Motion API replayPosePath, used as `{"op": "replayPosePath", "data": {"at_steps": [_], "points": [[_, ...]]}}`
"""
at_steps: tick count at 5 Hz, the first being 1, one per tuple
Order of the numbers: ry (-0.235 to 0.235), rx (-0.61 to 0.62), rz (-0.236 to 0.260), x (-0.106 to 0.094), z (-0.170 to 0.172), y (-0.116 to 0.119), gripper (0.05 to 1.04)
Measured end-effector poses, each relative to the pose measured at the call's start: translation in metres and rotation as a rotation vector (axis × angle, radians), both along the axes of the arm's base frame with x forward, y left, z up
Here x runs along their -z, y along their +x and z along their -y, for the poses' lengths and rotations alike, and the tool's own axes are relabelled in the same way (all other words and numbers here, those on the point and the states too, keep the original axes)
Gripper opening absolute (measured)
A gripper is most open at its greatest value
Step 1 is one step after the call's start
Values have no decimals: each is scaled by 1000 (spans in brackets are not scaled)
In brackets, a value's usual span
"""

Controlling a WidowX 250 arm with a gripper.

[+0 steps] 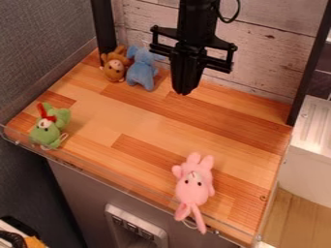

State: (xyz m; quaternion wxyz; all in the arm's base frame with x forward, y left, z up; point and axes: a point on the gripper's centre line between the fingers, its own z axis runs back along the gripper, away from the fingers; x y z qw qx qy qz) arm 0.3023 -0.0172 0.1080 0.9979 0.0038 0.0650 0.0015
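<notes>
Near bench's back edge, claw clenched; blue plush nearest it, beside brown plush near back left corner. Green plush by front left corner, pink plush at front edge, rightward.

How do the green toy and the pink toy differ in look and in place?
The green toy has a red piece by its face, while the pink toy is pink all over its body. The green toy sits near the left corner of the wooden table; the pink toy lies near the front edge, further right. Both are soft toys with a small loop attached.
</notes>
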Motion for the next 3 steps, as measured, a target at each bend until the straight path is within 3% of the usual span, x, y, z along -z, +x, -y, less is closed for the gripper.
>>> {"op": "replayPosePath", "data": {"at_steps": [1, 3], "points": [[-19, 127, -6, -3, -16, 13, 58], [-54, 493, 6, -8, -78, 73, 84]]}}
